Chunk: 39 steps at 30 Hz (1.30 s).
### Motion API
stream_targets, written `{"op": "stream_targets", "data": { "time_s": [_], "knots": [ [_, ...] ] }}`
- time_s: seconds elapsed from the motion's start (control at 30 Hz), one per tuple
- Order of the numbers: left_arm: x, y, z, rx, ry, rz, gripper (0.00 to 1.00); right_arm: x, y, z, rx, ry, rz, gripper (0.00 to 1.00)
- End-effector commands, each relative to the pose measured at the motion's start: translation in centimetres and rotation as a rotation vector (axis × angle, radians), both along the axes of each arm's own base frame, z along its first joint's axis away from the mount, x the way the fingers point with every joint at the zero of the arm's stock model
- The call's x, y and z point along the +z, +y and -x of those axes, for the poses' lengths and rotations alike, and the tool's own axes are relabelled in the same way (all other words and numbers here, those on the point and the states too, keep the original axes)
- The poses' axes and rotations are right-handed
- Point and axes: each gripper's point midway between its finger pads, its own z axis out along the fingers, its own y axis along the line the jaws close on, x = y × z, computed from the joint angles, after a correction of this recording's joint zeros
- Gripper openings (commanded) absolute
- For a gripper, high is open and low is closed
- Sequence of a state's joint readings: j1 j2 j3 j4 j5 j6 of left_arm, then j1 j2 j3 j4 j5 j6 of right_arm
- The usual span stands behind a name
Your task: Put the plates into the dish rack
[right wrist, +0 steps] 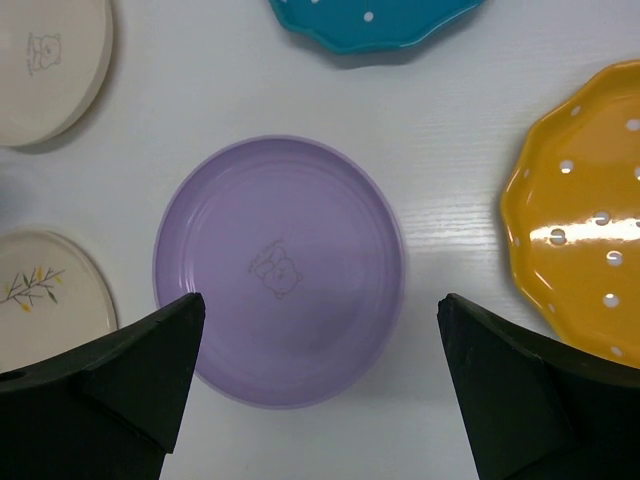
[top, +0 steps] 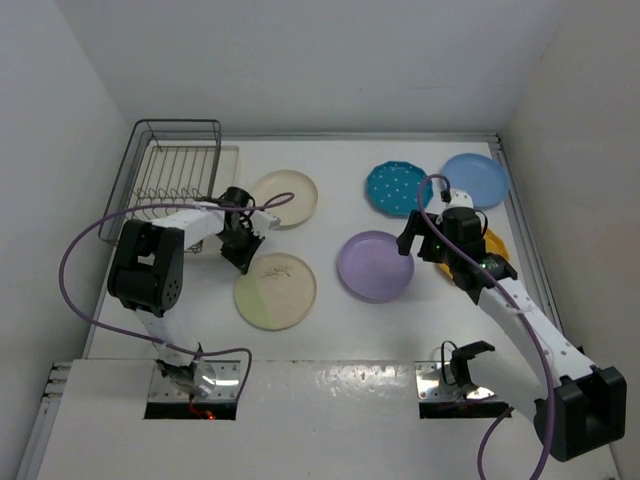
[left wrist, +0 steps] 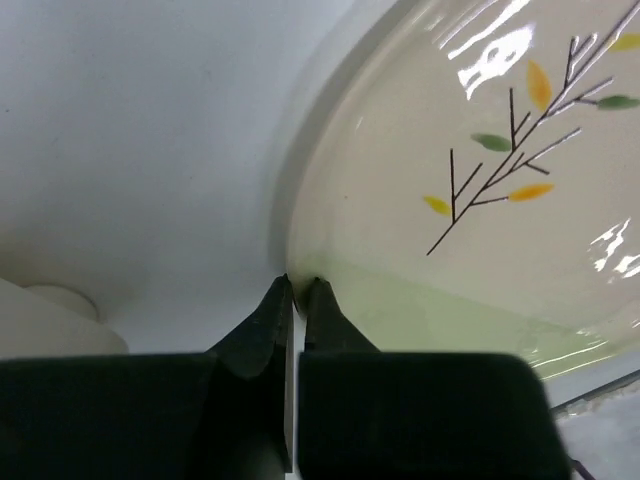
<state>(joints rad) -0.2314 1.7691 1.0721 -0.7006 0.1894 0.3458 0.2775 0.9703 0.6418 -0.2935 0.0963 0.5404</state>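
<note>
The dish rack [top: 175, 170] stands at the far left with no plates in it. The cream-and-green sprig plate [top: 275, 290] lies flat in front of it. My left gripper [top: 243, 255] is shut, and its tips [left wrist: 298, 283] touch the far-left rim of that plate [left wrist: 480, 200]. My right gripper [top: 415, 240] is open and hovers over the lavender plate [right wrist: 280, 270], with its fingers [right wrist: 130, 370] wide to either side. The cream plate [top: 283, 198], teal dotted plate [top: 398, 187] and light blue plate [top: 475, 178] lie farther back. The orange-yellow plate [right wrist: 590, 210] is partly under my right arm.
White walls close the table on the left, back and right. A purple cable [top: 90, 240] loops from my left arm beside the rack. The table's right edge rail [top: 520, 215] runs next to the blue and orange plates.
</note>
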Motion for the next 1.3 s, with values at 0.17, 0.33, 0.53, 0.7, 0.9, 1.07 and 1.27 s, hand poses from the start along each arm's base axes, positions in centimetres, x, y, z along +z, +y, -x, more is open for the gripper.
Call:
{"op": "stream_targets", "data": {
  "time_s": [0.17,0.33,0.53,0.7,0.9,1.07,1.27],
  "knots": [
    [2.0,-1.2,-2.0,0.034,-0.01,0.025,0.0,1.8,-1.2,-0.3,-0.03,-0.081,0.038,1.0],
    [10.8,-3.7,-4.4,0.007,-0.167,0.098,0.0,2.2,-1.1,-0.4,-0.029,-0.095,0.036,1.0],
    [15.6,-5.7,-4.4,-0.051,-0.329,0.072,0.0,2.0,-1.0,-0.4,-0.025,-0.088,0.031,1.0],
    [18.1,-6.1,-4.8,-0.063,-0.424,0.022,0.0,2.0,-0.8,-0.4,-0.022,-0.09,0.026,1.0],
    [20.1,-7.3,-5.2,-0.09,-0.519,-0.066,0.0,2.1,-1.0,-0.5,-0.026,-0.095,0.029,1.0],
    [22.6,-7.8,-5.7,-0.085,-0.619,-0.135,0.0,2.0,-1.0,-0.4,-0.027,-0.094,0.031,1.0],
    [24.3,-8.1,-5.7,-0.088,-0.69,-0.194,0.0,2.1,-1.0,-0.5,-0.029,-0.098,0.025,1.0]
  ]
}}
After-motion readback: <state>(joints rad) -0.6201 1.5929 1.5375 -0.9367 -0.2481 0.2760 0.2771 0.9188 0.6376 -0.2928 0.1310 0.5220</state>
